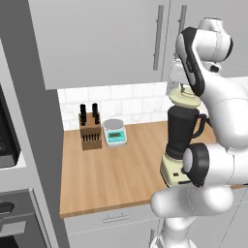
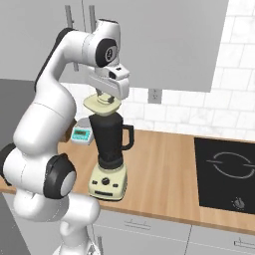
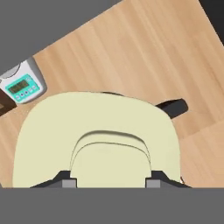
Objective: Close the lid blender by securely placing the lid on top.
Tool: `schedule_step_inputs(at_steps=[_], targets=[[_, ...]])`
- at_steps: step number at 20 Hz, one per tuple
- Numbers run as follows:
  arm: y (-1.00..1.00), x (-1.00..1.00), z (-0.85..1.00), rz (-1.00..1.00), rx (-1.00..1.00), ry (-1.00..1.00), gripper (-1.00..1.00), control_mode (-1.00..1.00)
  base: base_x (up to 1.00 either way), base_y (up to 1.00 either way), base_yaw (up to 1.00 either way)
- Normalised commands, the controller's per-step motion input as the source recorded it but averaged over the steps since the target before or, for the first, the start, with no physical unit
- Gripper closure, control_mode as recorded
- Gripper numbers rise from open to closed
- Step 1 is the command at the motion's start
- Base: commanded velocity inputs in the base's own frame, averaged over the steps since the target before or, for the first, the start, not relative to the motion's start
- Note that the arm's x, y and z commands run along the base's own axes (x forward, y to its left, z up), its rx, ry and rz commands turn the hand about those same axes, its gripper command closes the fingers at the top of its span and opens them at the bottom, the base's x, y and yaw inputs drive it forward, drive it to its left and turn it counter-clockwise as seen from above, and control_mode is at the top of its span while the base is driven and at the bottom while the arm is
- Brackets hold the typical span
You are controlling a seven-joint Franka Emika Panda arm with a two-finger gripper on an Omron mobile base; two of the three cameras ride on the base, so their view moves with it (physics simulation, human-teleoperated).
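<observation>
The blender point(image 1: 180, 140) point(image 2: 110, 149) stands near the counter's front edge, its dark jar upright on a cream base with its handle point(image 3: 173, 106) sticking out to the side. The cream lid point(image 1: 184, 100) point(image 2: 102, 105) point(image 3: 96, 131) hangs a little above the jar's rim, slightly tilted. My gripper point(image 2: 103, 98) point(image 3: 108, 183) is shut on the lid's small knob from above. In the hand view the lid hides nearly the whole jar; just the handle and a thin dark edge peek out.
A teal-and-white kitchen scale point(image 1: 115, 131) point(image 2: 81, 134) point(image 3: 22, 85) and a wooden knife block point(image 1: 90, 130) stand at the back by the tiled wall. Wall cabinets point(image 1: 106, 38) hang close above the hand. A black cooktop point(image 2: 226, 172) lies to the right.
</observation>
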Motion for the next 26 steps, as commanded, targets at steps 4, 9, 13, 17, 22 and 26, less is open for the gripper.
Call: schedule_step_inputs(at_steps=[4, 9, 13, 17, 22, 26], targets=[[0.00, 0.02, -0.22, 0.00, -0.21, 0.02, 1.00, -1.00, 0.00, 0.00, 0.00], [0.00, 0.00, -0.05, 0.00, -0.05, 0.00, 1.00, -1.00, 0.00, 0.00, 0.00], [-0.06, -0.01, -0.21, 0.00, 0.01, 0.00, 1.00, -1.00, 0.00, 0.00, 0.00], [-0.02, -0.04, -0.12, 0.00, 0.06, 0.00, 1.00, -1.00, 0.00, 0.00, 0.00], [0.00, 0.00, -0.05, 0.00, 0.01, 0.01, 1.00, -1.00, 0.00, 0.00, 0.00], [0.00, 0.00, -0.18, 0.00, 0.00, 0.03, 1.00, -1.00, 0.00, 0.00, 0.00]])
